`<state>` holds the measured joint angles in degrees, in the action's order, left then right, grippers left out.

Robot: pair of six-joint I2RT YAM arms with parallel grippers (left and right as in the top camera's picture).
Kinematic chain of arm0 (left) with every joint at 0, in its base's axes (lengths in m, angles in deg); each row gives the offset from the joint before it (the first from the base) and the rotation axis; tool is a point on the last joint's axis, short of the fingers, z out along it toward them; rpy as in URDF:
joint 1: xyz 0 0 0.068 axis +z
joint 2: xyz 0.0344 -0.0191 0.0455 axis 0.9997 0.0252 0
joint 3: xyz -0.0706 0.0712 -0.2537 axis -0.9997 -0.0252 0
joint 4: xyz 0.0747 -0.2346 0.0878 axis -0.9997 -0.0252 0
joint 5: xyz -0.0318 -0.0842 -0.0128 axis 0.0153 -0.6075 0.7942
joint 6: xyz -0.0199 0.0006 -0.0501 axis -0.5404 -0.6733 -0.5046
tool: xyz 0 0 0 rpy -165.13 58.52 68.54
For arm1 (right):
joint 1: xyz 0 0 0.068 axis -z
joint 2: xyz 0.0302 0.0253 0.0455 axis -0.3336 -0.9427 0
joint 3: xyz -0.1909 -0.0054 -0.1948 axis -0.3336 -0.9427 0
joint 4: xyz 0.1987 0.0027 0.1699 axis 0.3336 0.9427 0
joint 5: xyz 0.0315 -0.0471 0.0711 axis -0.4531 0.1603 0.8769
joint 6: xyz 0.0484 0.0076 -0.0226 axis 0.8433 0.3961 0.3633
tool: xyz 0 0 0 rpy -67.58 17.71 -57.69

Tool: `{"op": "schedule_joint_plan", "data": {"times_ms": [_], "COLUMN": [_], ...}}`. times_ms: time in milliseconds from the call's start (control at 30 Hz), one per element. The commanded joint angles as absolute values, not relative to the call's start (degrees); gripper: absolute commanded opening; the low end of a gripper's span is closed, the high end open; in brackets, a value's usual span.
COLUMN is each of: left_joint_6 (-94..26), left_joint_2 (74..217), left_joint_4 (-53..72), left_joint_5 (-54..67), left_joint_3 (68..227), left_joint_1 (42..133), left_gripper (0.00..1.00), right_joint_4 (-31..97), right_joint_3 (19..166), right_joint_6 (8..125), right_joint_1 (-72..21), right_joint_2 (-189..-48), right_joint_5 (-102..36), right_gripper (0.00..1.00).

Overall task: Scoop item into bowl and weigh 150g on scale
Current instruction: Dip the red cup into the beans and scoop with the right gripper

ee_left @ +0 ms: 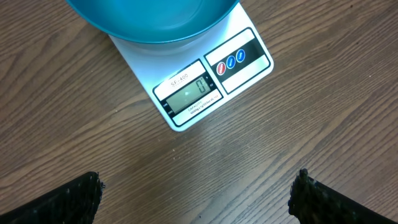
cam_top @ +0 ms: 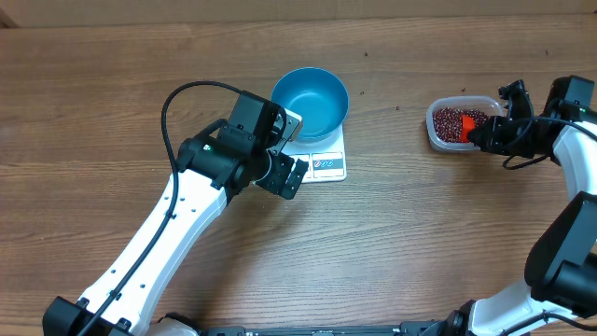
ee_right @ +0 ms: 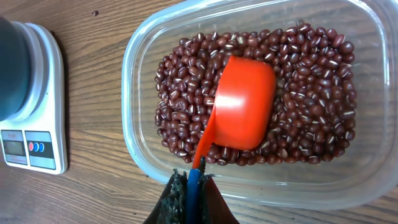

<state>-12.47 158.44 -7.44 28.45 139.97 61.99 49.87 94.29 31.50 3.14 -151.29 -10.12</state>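
Left gripper [ee_left: 196,186] hangs wide open just beside scale [cam_top: 326,163]; blue bowl [cam_top: 310,98] sits on it near far edge of table [cam_top: 140,56]. Right gripper [ee_right: 189,186] clamps red scoop [ee_right: 245,102] by its handle; scoop rests on beans [ee_right: 311,112] in clear tub [ee_right: 140,155] near right edge.

You have one blue bowl [cam_top: 311,101], one white kitchen scale [cam_top: 328,164] with three round buttons [ee_left: 231,61], one clear plastic tub [ee_right: 129,81] and one red scoop [ee_right: 244,102]. The dried red-brown beans [ee_right: 311,106] are too many to count. You have two grippers: the left gripper [ee_left: 198,182] and the right gripper [ee_right: 189,186].
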Motion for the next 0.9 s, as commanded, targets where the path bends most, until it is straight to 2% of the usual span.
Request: {"op": "schedule_joint_plan", "data": {"times_ms": [0, 600, 867], "left_joint_6": [-12.01, -12.01, -12.01], "left_joint_2": [157.11, 157.11, 157.11], "left_joint_4": [-7.37, -7.37, -7.37], "left_joint_5": [27.88, 27.88, 27.88], "left_joint_3": [140.19, 140.19, 140.19], "left_joint_1": [62.28, 62.28, 62.28], "left_gripper": [1.0, 1.0, 1.0], "right_joint_4": [50.37, 51.68, 49.52], "right_joint_3": [95.05, 95.03, 92.25], "right_joint_6": [31.63, 29.81, 29.9], "right_joint_1": [2.77, 8.85, 8.87], "right_joint_2": [-153.72, -155.05, -155.08], "right_joint_5": [-5.11, 2.93, 6.15], "right_gripper": [0.04, 0.04, 0.04]}}
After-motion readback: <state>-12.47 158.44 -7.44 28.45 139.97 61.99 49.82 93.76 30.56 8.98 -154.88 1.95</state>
